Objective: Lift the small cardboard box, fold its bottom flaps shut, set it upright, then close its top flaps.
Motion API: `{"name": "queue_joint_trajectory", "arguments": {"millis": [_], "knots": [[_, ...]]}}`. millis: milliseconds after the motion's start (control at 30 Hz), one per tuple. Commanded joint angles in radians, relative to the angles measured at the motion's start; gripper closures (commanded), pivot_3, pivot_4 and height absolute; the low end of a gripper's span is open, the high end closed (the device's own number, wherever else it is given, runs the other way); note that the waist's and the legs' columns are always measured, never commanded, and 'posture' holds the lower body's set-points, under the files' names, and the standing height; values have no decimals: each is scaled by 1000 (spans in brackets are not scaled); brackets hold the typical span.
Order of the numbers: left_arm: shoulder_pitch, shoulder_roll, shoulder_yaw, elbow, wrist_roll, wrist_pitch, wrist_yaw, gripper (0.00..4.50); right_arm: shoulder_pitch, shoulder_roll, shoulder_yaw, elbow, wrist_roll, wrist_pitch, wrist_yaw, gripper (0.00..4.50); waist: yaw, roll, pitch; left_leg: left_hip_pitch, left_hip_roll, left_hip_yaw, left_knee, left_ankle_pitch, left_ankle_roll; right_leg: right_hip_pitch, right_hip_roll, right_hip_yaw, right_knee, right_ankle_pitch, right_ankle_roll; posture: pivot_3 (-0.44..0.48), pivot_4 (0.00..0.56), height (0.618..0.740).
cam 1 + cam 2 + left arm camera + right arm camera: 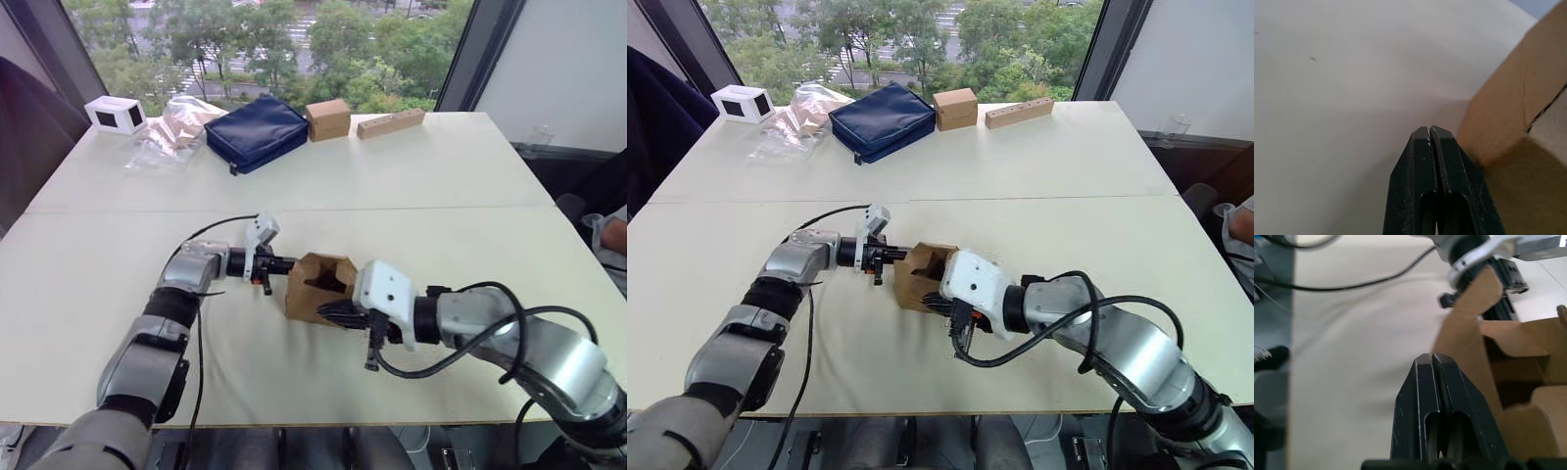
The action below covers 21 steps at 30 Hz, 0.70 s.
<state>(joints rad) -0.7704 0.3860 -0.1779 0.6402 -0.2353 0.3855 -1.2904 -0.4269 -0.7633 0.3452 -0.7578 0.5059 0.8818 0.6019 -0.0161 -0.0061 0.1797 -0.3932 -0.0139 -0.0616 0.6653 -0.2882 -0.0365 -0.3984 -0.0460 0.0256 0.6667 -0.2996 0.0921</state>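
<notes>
The left gripper (286, 264), fingers pressed together on nothing, pointed at the left side of the small cardboard box (315, 289) at centre frame on the white table (411, 176). Right of it, the right gripper (333, 311), likewise closed and empty, lay against the box's lower right, beside its open flaps (1474, 308).

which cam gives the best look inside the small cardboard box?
Right wrist view: it looks into the small cardboard box, showing inner folded panels and a raised flap. Both eye views show its outside between the grippers; left wrist view catches one outer corner.
</notes>
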Motion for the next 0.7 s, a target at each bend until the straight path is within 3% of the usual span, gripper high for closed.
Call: {"name": "queue_joint_trajectory", "arguments": {"millis": [33, 700], "knots": [[30, 14, -2, -109, -4, 29, 0, 4479, -39, 0, 17, 26, -64, -58, 35, 4500, 1, 0, 0, 0, 0, 0, 0, 0, 0, 0, 0, 0, 0, 0, 0, 0, 150, 740], [104, 40, 40, -217, -14, 59, 75, 4479, -16, 65, 14, 87, -149, -54, 65, 4500, 3, 0, 0, 0, 0, -1, 0, 0, 0, 0, 0, 0, 0, 0, 0, 0, 150, 740]]}}
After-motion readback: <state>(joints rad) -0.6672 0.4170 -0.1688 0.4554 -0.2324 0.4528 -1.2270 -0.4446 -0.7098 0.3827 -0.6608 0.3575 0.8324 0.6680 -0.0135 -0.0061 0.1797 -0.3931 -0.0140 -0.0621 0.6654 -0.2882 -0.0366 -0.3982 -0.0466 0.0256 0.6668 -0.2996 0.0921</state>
